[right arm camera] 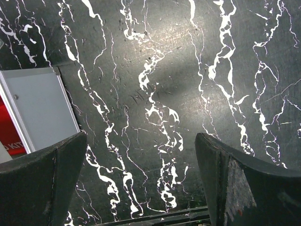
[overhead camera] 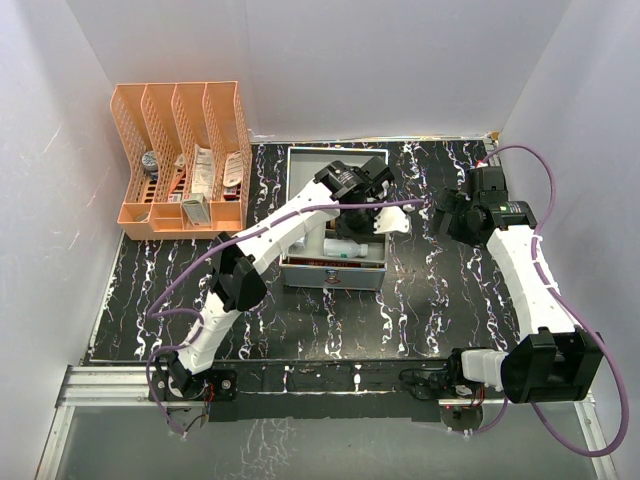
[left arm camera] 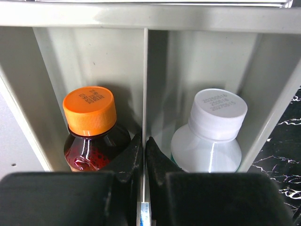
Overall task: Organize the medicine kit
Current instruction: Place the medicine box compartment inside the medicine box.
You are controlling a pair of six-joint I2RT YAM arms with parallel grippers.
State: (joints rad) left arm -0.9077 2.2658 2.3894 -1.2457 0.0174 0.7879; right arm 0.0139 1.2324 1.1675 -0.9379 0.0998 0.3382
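Note:
The medicine kit [overhead camera: 330,277], a grey metal box, stands open mid-table. My left gripper [overhead camera: 372,180] reaches down into it. In the left wrist view its black fingers [left arm camera: 127,160] are shut on the kit's thin grey inner divider [left arm camera: 145,70]. A dark red bottle with an orange cap [left arm camera: 89,110] sits left of that divider and a white bottle [left arm camera: 218,113] right of it. My right gripper [overhead camera: 440,212] hangs open over bare table to the right of the kit, with nothing between its fingers [right arm camera: 141,179]. A grey corner of the kit [right arm camera: 40,108] shows at its left.
An orange file organizer [overhead camera: 180,160] with several packets and boxes stands at the back left. Another white bottle [overhead camera: 345,248] lies in the kit's front part. The white bracket on my left wrist shows at the kit's right edge. White walls close in the table's back and sides.

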